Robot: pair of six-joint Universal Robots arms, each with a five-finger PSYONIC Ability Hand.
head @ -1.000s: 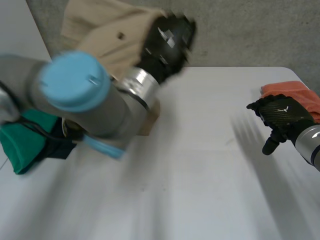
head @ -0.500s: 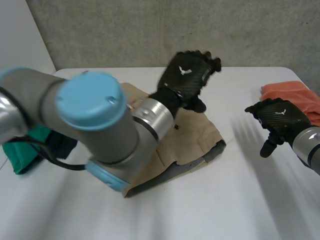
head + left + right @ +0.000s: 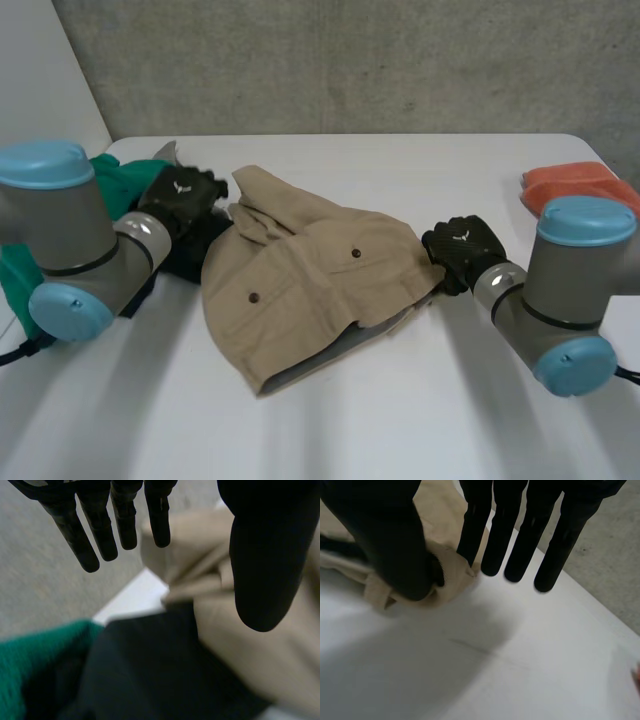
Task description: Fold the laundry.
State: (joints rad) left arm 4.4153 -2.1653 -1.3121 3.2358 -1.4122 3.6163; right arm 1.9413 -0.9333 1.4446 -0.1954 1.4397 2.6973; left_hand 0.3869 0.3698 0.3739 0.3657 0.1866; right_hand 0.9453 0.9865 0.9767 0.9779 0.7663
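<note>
A tan buttoned shirt (image 3: 310, 280) lies crumpled in the middle of the white table (image 3: 400, 420). My left hand (image 3: 180, 195) hovers at the shirt's left edge by the collar, over a black cloth (image 3: 195, 250). In the left wrist view its fingers (image 3: 100, 530) are straight and the thumb stands apart, open and empty, with the tan shirt (image 3: 280, 655) just beyond. My right hand (image 3: 460, 245) is at the shirt's right corner. In the right wrist view its thumb (image 3: 385, 535) and nearest straight finger pinch a bunched corner of the tan shirt (image 3: 450, 575).
A green cloth (image 3: 120, 175) and the black cloth (image 3: 150, 670) are piled at the table's left, under my left arm. A folded orange cloth (image 3: 580, 185) lies at the far right edge. A grey wall stands behind the table.
The left arm swung the tan shirt down from the back onto the table, let go and drew back to the left. The right hand moved in to the shirt's right corner and closed on it.
</note>
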